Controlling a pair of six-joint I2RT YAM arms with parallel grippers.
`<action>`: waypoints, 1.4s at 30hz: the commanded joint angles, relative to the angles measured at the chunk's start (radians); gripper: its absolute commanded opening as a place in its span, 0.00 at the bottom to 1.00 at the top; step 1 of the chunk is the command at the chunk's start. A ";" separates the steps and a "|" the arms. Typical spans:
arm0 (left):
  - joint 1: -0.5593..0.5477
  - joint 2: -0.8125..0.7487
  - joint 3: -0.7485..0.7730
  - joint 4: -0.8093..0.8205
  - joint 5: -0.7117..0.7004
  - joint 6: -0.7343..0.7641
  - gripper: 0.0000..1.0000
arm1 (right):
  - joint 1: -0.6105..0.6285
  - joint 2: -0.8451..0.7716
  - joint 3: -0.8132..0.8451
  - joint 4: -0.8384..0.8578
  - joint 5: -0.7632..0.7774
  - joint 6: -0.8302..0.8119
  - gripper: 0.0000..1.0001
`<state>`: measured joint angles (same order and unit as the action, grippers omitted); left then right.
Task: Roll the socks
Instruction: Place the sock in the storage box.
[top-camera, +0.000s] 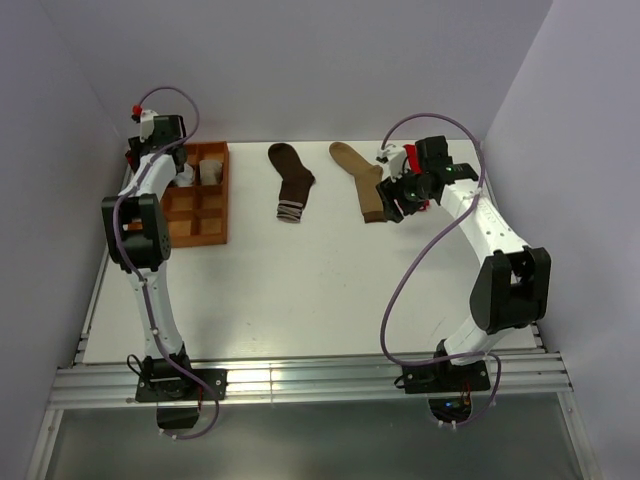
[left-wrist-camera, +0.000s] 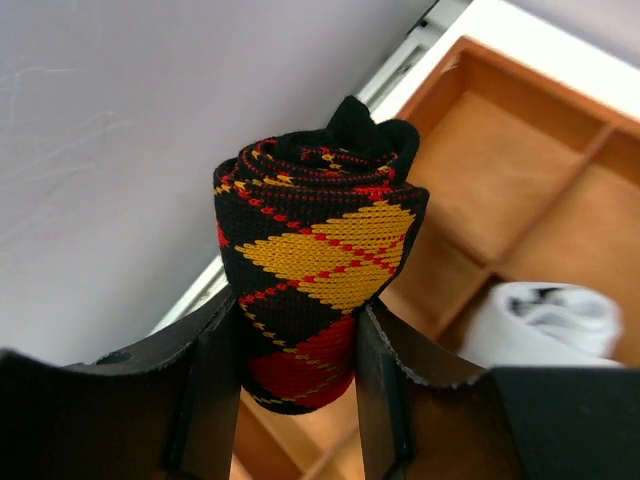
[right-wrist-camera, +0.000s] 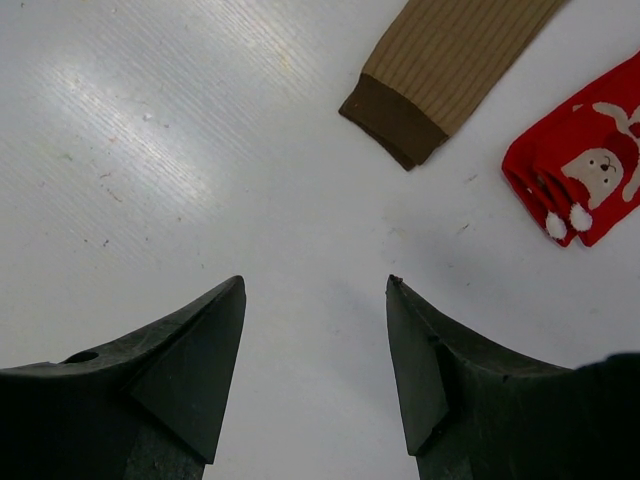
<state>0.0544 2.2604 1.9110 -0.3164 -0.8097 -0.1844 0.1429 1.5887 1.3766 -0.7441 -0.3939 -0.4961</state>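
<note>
A: Argyle sock (left-wrist-camera: 320, 260): rolled, clamped in left tool (left-wrist-camera: 295, 340), above tray (left-wrist-camera: 500, 190). Right tool (right-wrist-camera: 315, 300): wide, empty, near tan sock (right-wrist-camera: 450, 60).
B: Handling: seat it deep in a free compartment before release, lest it unroll.

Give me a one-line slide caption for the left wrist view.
Left tool grips a rolled argyle sock by the tray, a white sock in one compartment.

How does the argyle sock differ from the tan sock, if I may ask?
The argyle sock is rolled up; the tan sock lies flat, unrolled. The argyle sock is held in the left gripper by the tray; the tan sock rests free on the table. The argyle sock is black with yellow-red diamonds; the tan sock is plain ribbed. Both are socks.
</note>
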 joint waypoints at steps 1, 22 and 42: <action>0.024 0.005 0.048 -0.027 0.032 0.023 0.00 | 0.015 0.024 0.058 0.023 -0.010 -0.012 0.65; 0.048 0.179 0.235 -0.216 0.158 0.030 0.00 | 0.052 0.047 0.056 0.020 -0.005 -0.022 0.65; 0.110 0.284 0.307 -0.391 0.523 -0.104 0.00 | 0.070 0.063 0.027 0.032 0.024 -0.035 0.65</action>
<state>0.1532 2.4844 2.2036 -0.6315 -0.4603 -0.2279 0.2028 1.6520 1.3876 -0.7425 -0.3817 -0.5186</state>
